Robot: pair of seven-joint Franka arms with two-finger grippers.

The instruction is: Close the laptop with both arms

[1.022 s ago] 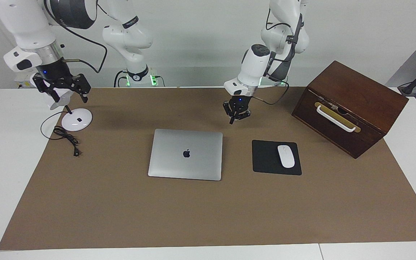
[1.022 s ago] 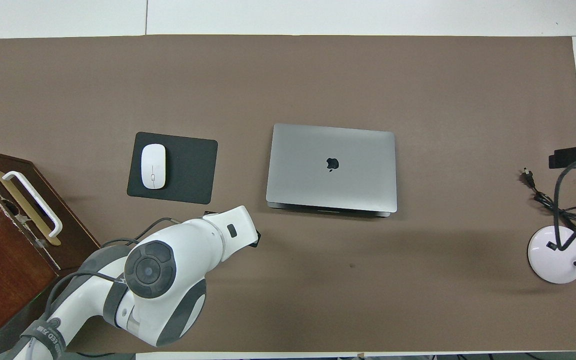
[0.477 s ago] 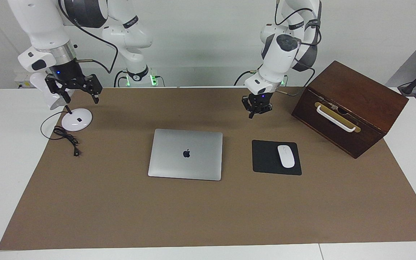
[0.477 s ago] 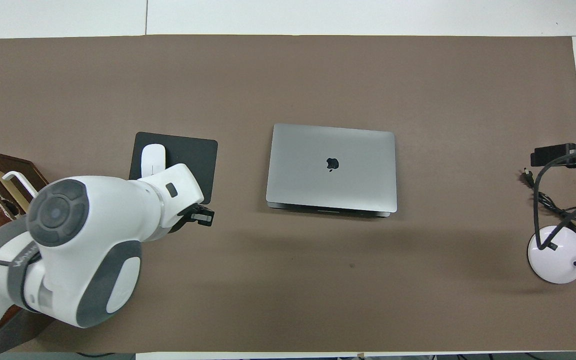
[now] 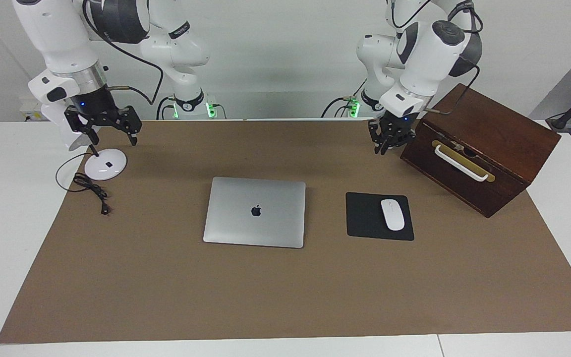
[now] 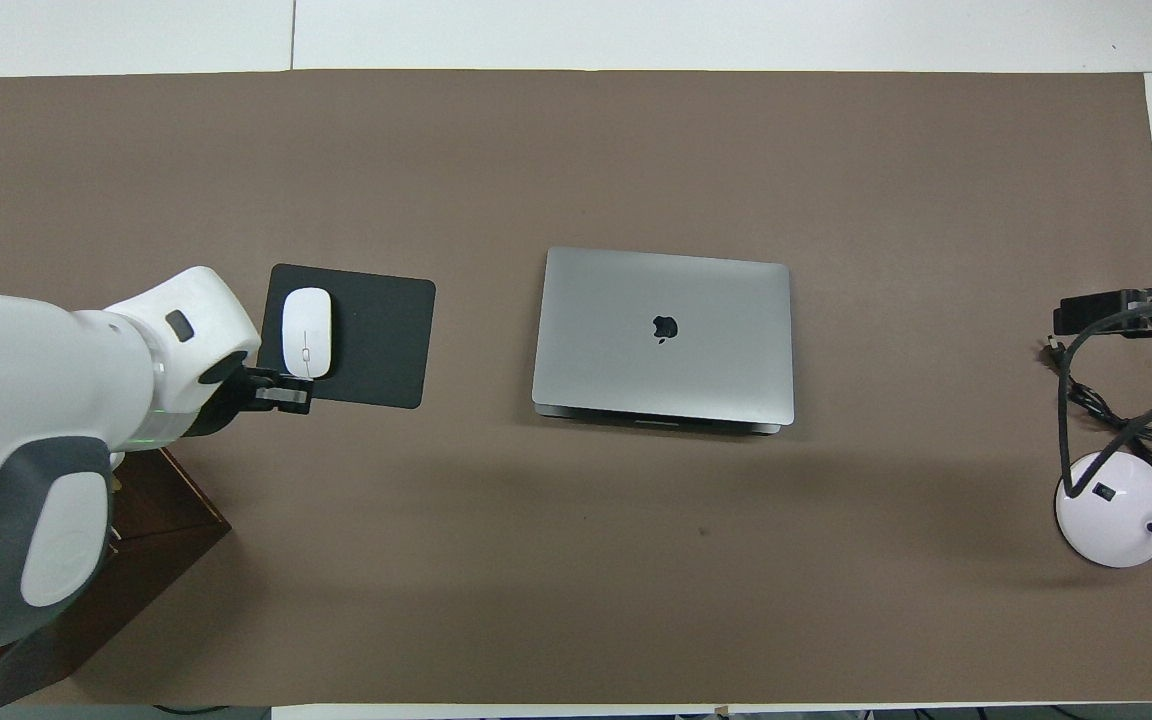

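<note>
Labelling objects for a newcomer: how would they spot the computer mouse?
On the brown mat, find the wooden box. Beside it, farther from the robots, lies a black mouse pad. The mouse is the small white oval on it.

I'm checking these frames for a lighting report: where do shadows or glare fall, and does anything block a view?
Facing view: soft, even light; the laptop lid shows a mild sheen, no harsh glare; a faint shadow band lies on the brown mat nearer the robots. Overhead view: the left arm's white body fills a corner, covering most of the wooden box; a diffuse shadow lies robot-side of the laptop.
</note>
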